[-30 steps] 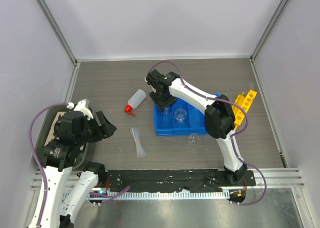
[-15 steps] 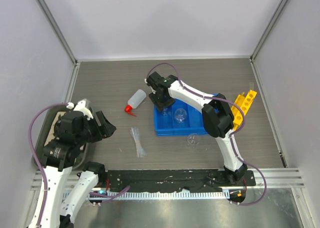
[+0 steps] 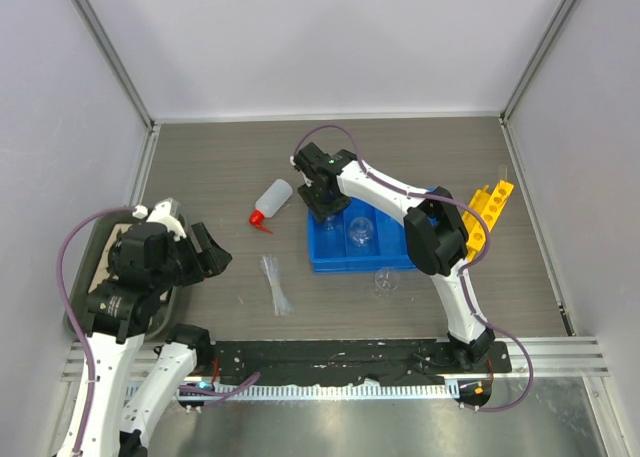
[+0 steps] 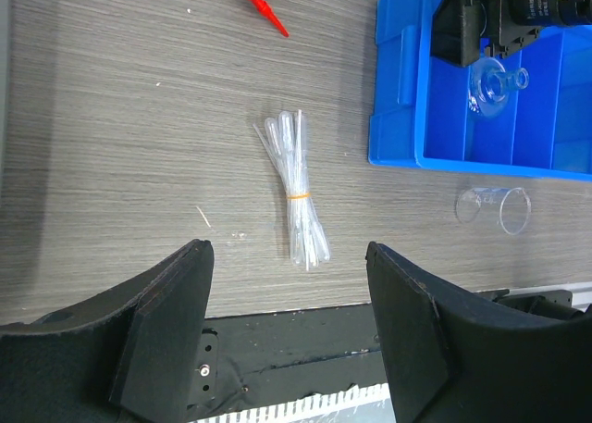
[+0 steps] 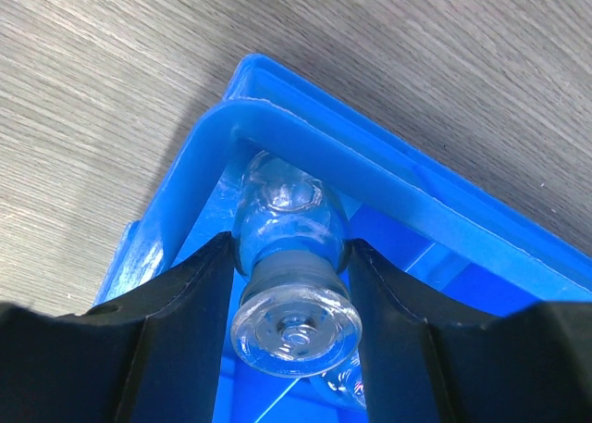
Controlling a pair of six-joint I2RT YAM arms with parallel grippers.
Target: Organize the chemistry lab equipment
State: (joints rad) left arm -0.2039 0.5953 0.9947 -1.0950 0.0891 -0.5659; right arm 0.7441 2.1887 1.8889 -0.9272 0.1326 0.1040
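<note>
My right gripper (image 3: 325, 199) hangs over the far left corner of the blue compartmented bin (image 3: 345, 257) and is half open around a small clear glass flask (image 5: 289, 256), inside that corner. Another clear glass piece (image 3: 361, 229) lies in the bin. A clear beaker (image 3: 387, 280) lies on its side in front of the bin. A banded bundle of thin pipettes (image 4: 296, 188) lies on the table. The white squeeze bottle with red nozzle (image 3: 270, 200) lies left of the bin. The yellow holed rack (image 3: 487, 212) stands right of the bin. My left gripper (image 4: 289, 330) is open and empty, above the left part of the table.
A dark green tray (image 3: 85, 277) sits at the left edge under my left arm. Grey walls close in the table on three sides. A black mounting rail (image 3: 340, 357) runs along the near edge.
My right gripper has come down slightly into the bin with the flask. The left arm has not moved.
</note>
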